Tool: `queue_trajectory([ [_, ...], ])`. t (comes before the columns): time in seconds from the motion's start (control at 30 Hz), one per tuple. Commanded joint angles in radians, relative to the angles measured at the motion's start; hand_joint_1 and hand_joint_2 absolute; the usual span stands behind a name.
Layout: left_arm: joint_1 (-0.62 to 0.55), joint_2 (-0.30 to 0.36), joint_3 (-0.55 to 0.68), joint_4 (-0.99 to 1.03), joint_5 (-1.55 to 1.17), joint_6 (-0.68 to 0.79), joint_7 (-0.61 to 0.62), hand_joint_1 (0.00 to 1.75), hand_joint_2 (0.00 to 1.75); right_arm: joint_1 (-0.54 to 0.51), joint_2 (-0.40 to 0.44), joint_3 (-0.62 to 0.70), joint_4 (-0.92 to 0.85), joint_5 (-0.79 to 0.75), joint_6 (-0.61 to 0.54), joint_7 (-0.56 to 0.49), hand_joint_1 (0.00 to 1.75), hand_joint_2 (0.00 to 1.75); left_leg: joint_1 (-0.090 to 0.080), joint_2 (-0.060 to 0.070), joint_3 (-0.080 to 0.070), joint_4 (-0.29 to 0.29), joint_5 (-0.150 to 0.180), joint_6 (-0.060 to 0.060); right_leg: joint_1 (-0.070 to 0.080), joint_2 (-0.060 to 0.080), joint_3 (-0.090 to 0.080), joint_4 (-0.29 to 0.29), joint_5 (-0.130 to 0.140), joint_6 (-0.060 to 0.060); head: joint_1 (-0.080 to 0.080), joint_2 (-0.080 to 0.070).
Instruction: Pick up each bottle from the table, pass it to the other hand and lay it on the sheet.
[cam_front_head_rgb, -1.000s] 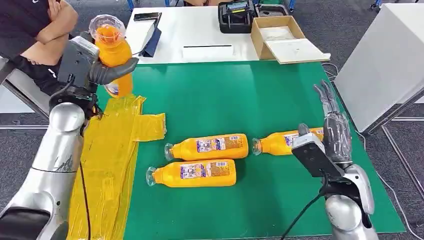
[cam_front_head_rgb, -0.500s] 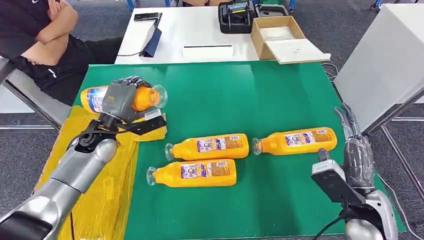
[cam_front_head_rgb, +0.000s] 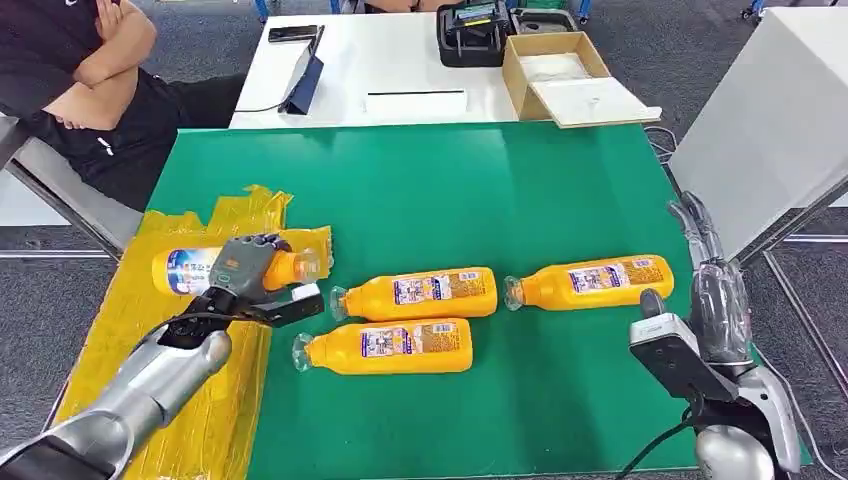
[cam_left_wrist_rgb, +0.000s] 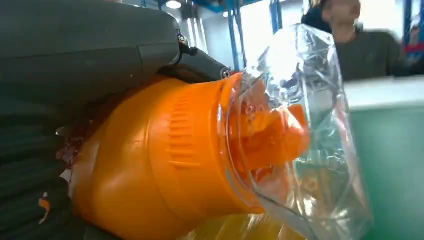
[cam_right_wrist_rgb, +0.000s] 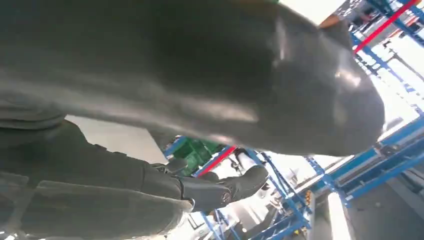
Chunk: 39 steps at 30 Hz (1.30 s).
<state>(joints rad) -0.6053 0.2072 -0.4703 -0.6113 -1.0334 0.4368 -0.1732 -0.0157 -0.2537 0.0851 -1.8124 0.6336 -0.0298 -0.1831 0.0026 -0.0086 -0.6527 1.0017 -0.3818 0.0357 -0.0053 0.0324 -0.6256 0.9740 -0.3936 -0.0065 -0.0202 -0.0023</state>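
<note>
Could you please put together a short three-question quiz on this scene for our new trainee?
1. True or false: the left hand grips an orange bottle lying over the yellow sheet.
2. How many bottles lie on the green table, clear of the sheet?
A. one
B. two
C. three
3. Fill in: the right hand holds ____.

Key:
1. True.
2. C: the middle bottle, the near bottle and the right bottle.
3. Nothing; its fingers are apart, raised beside the table's right edge.
</note>
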Motion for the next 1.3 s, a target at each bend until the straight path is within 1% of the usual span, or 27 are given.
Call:
queue_trajectory([
  [0.03,-0.003,0.022,-0.006,0.170,0.000,-0.033,0.023,1.75,1.75,-0.142,0.001,0.104,0.151,-0.012,0.020,-0.009,0.00,0.00,0.000,0.003,0.006,0.000,-0.002,-0.002,0.000,0.000,0.006,0.000,-0.001,0.000,0.000,0.000],
  [0.1,0.008,0.036,0.003,0.218,-0.018,-0.026,0.046,1.75,1.75,-0.223,0.021,0.148,0.217,-0.013,0.031,-0.011,0.00,0.00,-0.001,0.007,0.007,0.000,-0.003,-0.002,0.000,0.004,0.006,-0.001,0.000,0.000,0.000,0.000],
  [0.13,0.017,0.042,0.011,0.234,-0.022,-0.020,0.057,1.75,1.75,-0.251,0.027,0.164,0.240,-0.013,0.033,-0.011,0.00,0.00,-0.001,0.008,0.005,-0.001,-0.002,-0.002,0.000,0.006,0.004,-0.001,0.001,0.000,0.000,0.000],
  [0.17,0.030,0.048,0.018,0.243,-0.023,-0.013,0.062,1.75,1.75,-0.268,0.032,0.177,0.254,-0.013,0.034,-0.011,0.00,0.00,-0.001,0.011,0.007,-0.001,-0.003,-0.002,0.000,0.008,0.006,-0.001,0.001,0.000,0.000,0.000],
  [0.2,0.051,0.057,0.037,0.246,-0.018,-0.014,0.060,1.75,1.75,-0.279,0.033,0.191,0.267,-0.013,0.036,-0.011,0.00,0.00,-0.001,0.010,0.006,-0.002,-0.002,-0.002,-0.001,0.008,0.005,-0.001,0.001,0.000,0.000,0.000],
  [0.23,0.067,0.063,0.045,0.252,-0.017,0.001,0.065,1.75,1.75,-0.283,0.039,0.199,0.275,-0.013,0.036,-0.011,0.00,0.00,-0.001,0.013,0.009,-0.002,-0.004,-0.003,-0.001,0.010,0.007,-0.001,0.001,-0.001,0.000,0.000],
  [0.27,0.079,0.064,0.057,0.260,-0.009,0.004,0.060,1.75,1.75,-0.285,0.043,0.206,0.283,-0.011,0.034,-0.013,0.00,0.00,-0.001,0.012,0.010,-0.003,-0.003,-0.003,-0.001,0.009,0.007,-0.002,0.001,-0.001,0.000,0.000],
  [0.3,0.086,0.065,0.057,0.263,-0.015,0.012,0.063,1.75,1.75,-0.289,0.046,0.211,0.293,-0.009,0.030,-0.017,0.00,0.00,-0.001,0.013,0.012,-0.003,-0.004,-0.004,-0.001,0.009,0.009,-0.002,0.001,-0.001,0.000,0.000],
  [0.33,0.089,0.062,0.063,0.266,-0.010,0.009,0.058,1.75,1.75,-0.291,0.049,0.215,0.297,-0.007,0.028,-0.018,0.00,0.00,-0.001,0.010,0.010,-0.003,-0.002,-0.003,-0.001,0.007,0.008,-0.002,0.001,-0.001,0.000,0.000],
  [0.4,0.088,0.056,0.066,0.273,-0.015,0.001,0.050,1.75,1.75,-0.299,0.056,0.220,0.307,-0.005,0.023,-0.021,0.00,0.00,-0.001,0.012,0.013,-0.003,-0.004,-0.003,-0.001,0.009,0.011,-0.002,0.000,-0.001,0.000,0.000],
  [0.43,0.089,0.053,0.070,0.272,-0.015,-0.002,0.034,0.96,1.75,-0.301,0.065,0.221,0.307,0.000,0.018,-0.019,0.00,0.00,-0.001,0.014,0.016,-0.004,-0.005,-0.004,-0.001,0.010,0.013,-0.002,0.000,-0.001,0.000,0.000],
  [0.47,0.088,0.048,0.079,0.276,-0.011,-0.004,0.037,0.00,1.75,-0.304,0.073,0.225,0.307,0.009,0.015,-0.012,0.00,0.00,-0.001,0.013,0.015,-0.004,-0.004,-0.003,-0.001,0.009,0.013,-0.001,0.000,-0.001,0.000,0.000],
  [0.5,0.082,0.047,0.072,0.282,-0.024,-0.026,0.039,0.00,0.00,-0.311,0.076,0.229,0.312,0.013,0.017,-0.007,0.00,0.00,-0.001,0.010,0.014,-0.004,-0.004,-0.001,-0.001,0.008,0.013,-0.001,0.000,-0.001,0.000,0.000],
  [0.53,0.077,0.045,0.087,0.279,-0.011,-0.032,0.019,0.00,0.00,-0.316,0.076,0.233,0.325,0.016,0.018,-0.003,0.00,0.00,-0.001,0.013,0.018,-0.005,-0.006,-0.001,-0.001,0.010,0.015,-0.001,0.000,-0.002,0.000,0.000],
  [0.57,0.076,0.044,0.097,0.277,-0.005,-0.027,0.007,0.00,0.00,-0.305,0.073,0.233,0.325,0.018,0.016,-0.001,0.00,0.00,-0.001,0.011,0.016,-0.004,-0.006,0.001,-0.001,0.009,0.014,-0.001,0.001,-0.002,0.000,0.000],
  [0.6,0.078,0.048,0.094,0.276,-0.012,-0.027,-0.002,0.00,0.00,-0.288,0.073,0.230,0.322,0.023,0.008,-0.003,0.00,0.00,-0.001,0.013,0.018,-0.004,-0.007,0.000,-0.001,0.010,0.015,-0.001,0.001,-0.002,0.000,0.000],
  [0.63,0.081,0.049,0.102,0.274,-0.005,-0.022,-0.007,0.00,0.00,-0.277,0.078,0.230,0.324,0.029,-0.001,-0.009,0.00,0.00,0.000,0.010,0.018,-0.005,-0.007,0.002,-0.001,0.009,0.016,-0.002,0.000,-0.002,0.000,0.000],
  [0.67,0.085,0.050,0.104,0.272,-0.007,-0.011,-0.014,0.00,0.00,-0.272,0.087,0.230,0.328,0.036,-0.007,-0.014,0.00,0.00,0.000,0.011,0.020,-0.006,-0.007,0.001,0.000,0.009,0.018,-0.002,0.000,-0.002,0.000,0.000],
  [0.77,0.090,0.049,0.116,0.264,0.004,-0.007,-0.043,0.00,0.00,-0.293,0.098,0.231,0.351,0.040,-0.009,-0.016,0.00,0.00,0.000,0.009,0.020,-0.006,-0.006,0.001,0.001,0.009,0.016,-0.002,0.000,-0.001,0.000,0.000],
  [0.93,0.087,0.048,0.116,0.264,0.004,-0.010,-0.044,0.00,0.00,-0.301,0.096,0.228,0.354,0.039,-0.009,-0.016,0.00,0.00,0.000,0.008,0.022,-0.004,-0.007,0.000,0.001,0.006,0.019,-0.001,-0.003,0.000,0.000,0.000],
  [1.0,0.089,0.049,0.120,0.258,0.010,-0.005,-0.060,0.00,0.00,-0.304,0.099,0.227,0.361,0.039,-0.008,-0.016,0.00,0.00,0.000,0.006,0.019,-0.004,-0.005,0.000,0.001,0.005,0.016,-0.001,-0.003,-0.001,0.000,0.000],
  [1.03,0.096,0.053,0.131,0.250,0.025,-0.005,-0.077,0.00,0.00,-0.301,0.102,0.228,0.358,0.039,-0.008,-0.016,0.00,0.00,-0.001,0.005,0.017,-0.005,-0.005,0.000,0.001,0.005,0.015,0.000,-0.002,-0.001,0.000,0.000],
  [1.1,0.143,0.087,0.154,0.211,0.058,0.024,-0.116,0.00,0.00,-0.299,0.118,0.250,0.355,0.042,-0.006,-0.018,0.00,0.00,-0.001,0.006,0.018,-0.005,-0.006,-0.002,0.000,0.005,0.015,0.000,-0.003,-0.001,0.000,0.000],
  [1.17,0.192,0.126,0.180,0.159,0.104,0.051,-0.174,0.00,0.00,-0.331,0.131,0.286,0.384,0.046,-0.004,-0.008,0.00,0.00,-0.001,0.007,0.018,-0.005,-0.007,-0.003,-0.001,0.007,0.016,-0.001,-0.003,-0.001,0.000,0.000],
  [1.2,0.196,0.130,0.186,0.143,0.116,0.054,-0.194,0.00,0.00,-0.356,0.141,0.300,0.399,0.042,-0.009,0.005,0.00,0.00,-0.001,0.012,0.020,-0.006,-0.008,-0.004,-0.001,0.010,0.017,-0.001,-0.002,-0.001,0.000,0.000],
  [1.27,0.167,0.119,0.180,0.125,0.118,0.046,-0.213,0.00,0.00,-0.407,0.165,0.316,0.412,0.039,-0.007,0.048,0.00,0.00,-0.002,0.012,0.019,-0.005,-0.008,-0.004,-0.001,0.010,0.016,0.000,-0.002,-0.001,0.000,0.000],
  [1.3,0.156,0.114,0.174,0.110,0.128,0.036,-0.232,0.00,0.00,-0.403,0.160,0.318,0.393,0.038,-0.010,0.070,0.00,0.00,-0.001,0.010,0.017,-0.004,-0.007,-0.003,-0.001,0.009,0.014,0.001,-0.002,-0.001,0.000,0.000],
])
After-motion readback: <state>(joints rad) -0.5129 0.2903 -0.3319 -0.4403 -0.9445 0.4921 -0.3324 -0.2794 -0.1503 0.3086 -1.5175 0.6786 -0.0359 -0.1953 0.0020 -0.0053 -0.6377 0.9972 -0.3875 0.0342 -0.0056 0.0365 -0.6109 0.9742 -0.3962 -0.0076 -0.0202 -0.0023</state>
